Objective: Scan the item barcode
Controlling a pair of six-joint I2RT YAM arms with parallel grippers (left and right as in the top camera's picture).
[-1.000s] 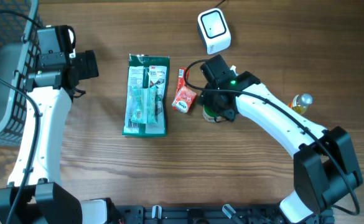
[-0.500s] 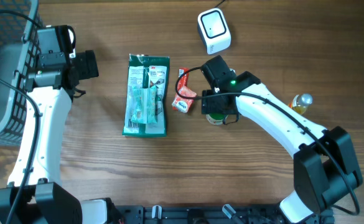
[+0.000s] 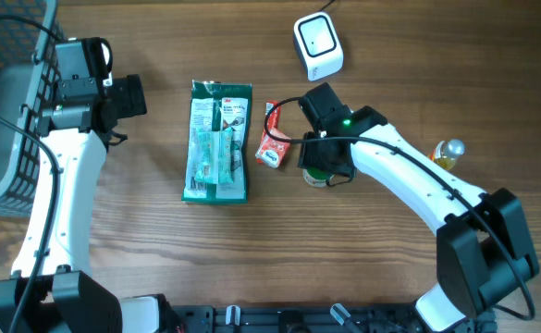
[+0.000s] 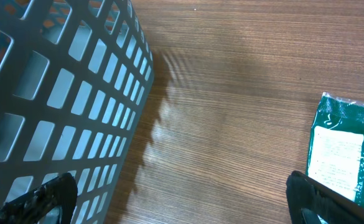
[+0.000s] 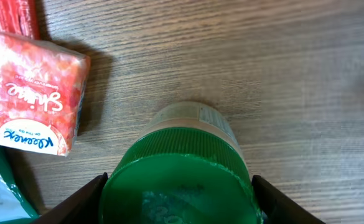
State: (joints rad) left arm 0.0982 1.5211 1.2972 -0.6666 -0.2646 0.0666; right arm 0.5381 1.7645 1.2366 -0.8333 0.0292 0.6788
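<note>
Right tool (image 5: 178, 194) sits round green-lidded jar (image 5: 183, 163), fingers (image 5: 76, 199) flanking it; grip you cannot confirm. Jar stands on desk (image 3: 159, 268), near scanner (image 3: 318, 44). Left tool (image 4: 178, 198) spread, idle. Lift and scan remain.

We log a mock shop checkout: white cube-shaped barcode scanner (image 3: 318, 44), grey plastic lattice basket (image 3: 0, 55) and green flat retail packet (image 3: 219, 141) at a wood-grain table (image 3: 159, 259).

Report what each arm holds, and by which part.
Left fingers: nothing. Right fingers flank the jar at its green lid; whether they grip it cannot be told.
</note>
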